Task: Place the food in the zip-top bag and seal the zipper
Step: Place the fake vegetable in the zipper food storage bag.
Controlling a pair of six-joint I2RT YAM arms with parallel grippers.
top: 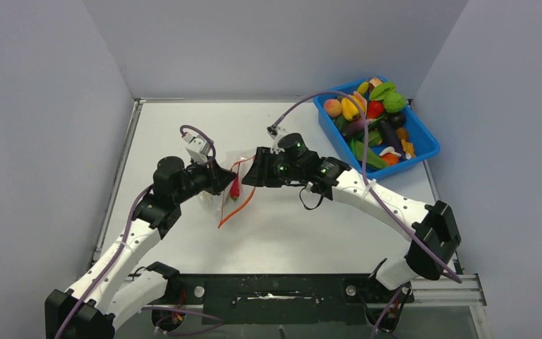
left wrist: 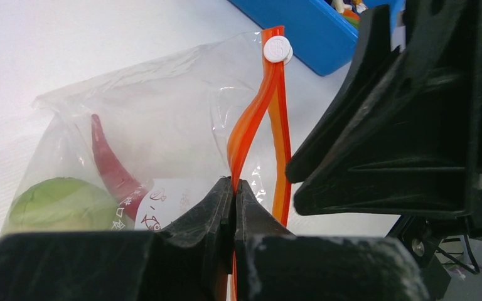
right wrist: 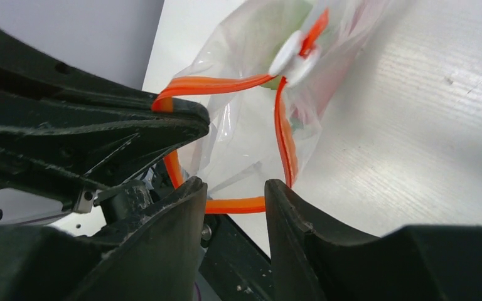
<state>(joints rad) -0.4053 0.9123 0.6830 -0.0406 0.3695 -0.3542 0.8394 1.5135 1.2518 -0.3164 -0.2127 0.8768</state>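
The clear zip-top bag (left wrist: pixel 163 119) lies mid-table between both grippers. A green round toy (left wrist: pixel 59 204) and a red chili (left wrist: pixel 110 163) are inside it. The orange-red zipper (left wrist: pixel 251 119) gapes open in a loop, with a white slider (left wrist: pixel 278 49) at its far end. My left gripper (left wrist: pixel 233 183) is shut on one zipper lip; it also shows in the top view (top: pixel 220 180). My right gripper (right wrist: pixel 232 188) is open, its jaws just short of the other lip of the zipper (right wrist: pixel 235 205); in the top view (top: pixel 248 173) it faces the left one.
A blue tub (top: pixel 332 133) at the back right holds several more toy fruits and vegetables (top: pixel 374 120). Grey walls enclose the white table on three sides.
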